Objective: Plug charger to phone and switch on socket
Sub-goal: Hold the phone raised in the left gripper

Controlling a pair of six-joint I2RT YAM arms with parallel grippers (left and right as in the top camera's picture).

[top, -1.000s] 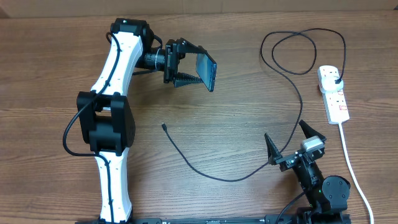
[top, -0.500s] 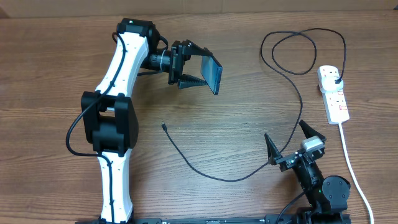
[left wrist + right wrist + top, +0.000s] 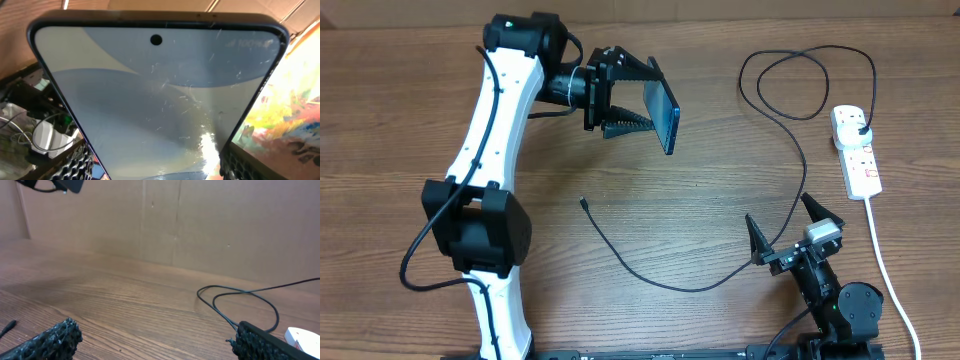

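Surface (image 3: 650,180): brown wood grain, with a cardboard wall (image 3: 200,220) behind the far edge. Left gripper (image 3: 638,98): raised off the surface near the far edge, left of centre, grasping the phone (image 3: 665,112) across its width, with one ribbed black finger on each long side. Phone: carried clear of the surface and turned on edge in the overhead view, dark rim outward; in the left wrist view, lit pale-blue screen facing the camera, punch-hole lens near the top, fine scratches, fingers (image 3: 75,162) at both lower corners. Charger (image 3: 670,288): thin black cable lying on the surface, connector tip (image 3: 584,204) loose near the centre, well apart from the phone and below it in the overhead view. From the tip, a long curve toward the near edge, then up the right half into a wide loop by the far right corner, ending at the white plug (image 3: 861,127), seated in the socket (image 3: 860,165). Socket: white strip along the right edge, red marks on its face, switch position not readable, thick white cord (image 3: 886,265) trailing to the near right corner. Right gripper (image 3: 785,228): low by the near edge, right of centre, released, jaws spread wide and nothing between them; charger cable passing it in the overhead view, contact not discernible.
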